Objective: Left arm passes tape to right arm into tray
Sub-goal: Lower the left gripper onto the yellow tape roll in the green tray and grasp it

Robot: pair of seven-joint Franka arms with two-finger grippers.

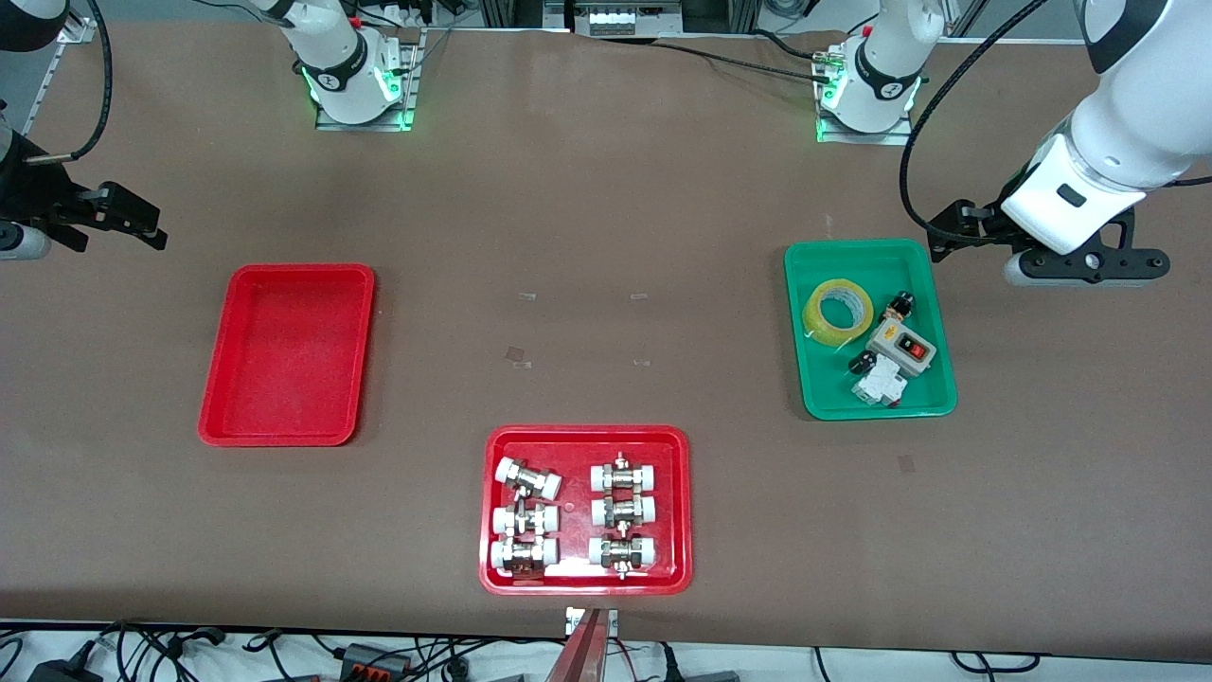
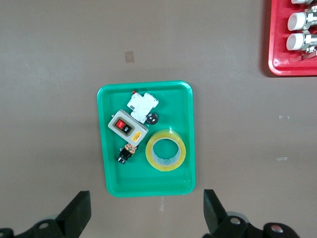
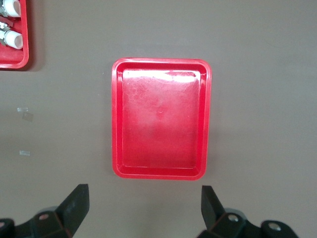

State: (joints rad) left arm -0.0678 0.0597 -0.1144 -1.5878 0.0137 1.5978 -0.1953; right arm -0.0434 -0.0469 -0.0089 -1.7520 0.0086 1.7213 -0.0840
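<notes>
The tape (image 1: 838, 313) (image 2: 166, 149), a yellowish ring, lies flat in the green tray (image 1: 852, 270) (image 2: 148, 186). My left gripper (image 1: 958, 232) (image 2: 146, 201) hangs open and empty over the bare table just outside that tray's rim, apart from the tape. The plain red tray (image 1: 284, 350) (image 3: 161, 124) sits empty toward the right arm's end of the table. Just outside its rim, over bare table, my right gripper (image 1: 128, 216) (image 3: 144, 193) hangs open, holding nothing.
A grey switch box (image 1: 901, 346) (image 2: 128, 127), a white breaker (image 1: 876, 386) and small black parts share the green tray beside the tape. A wider red tray (image 1: 677, 511) (image 2: 277, 54) (image 3: 15, 62) of white-capped metal fittings sits nearest the front camera, mid-table.
</notes>
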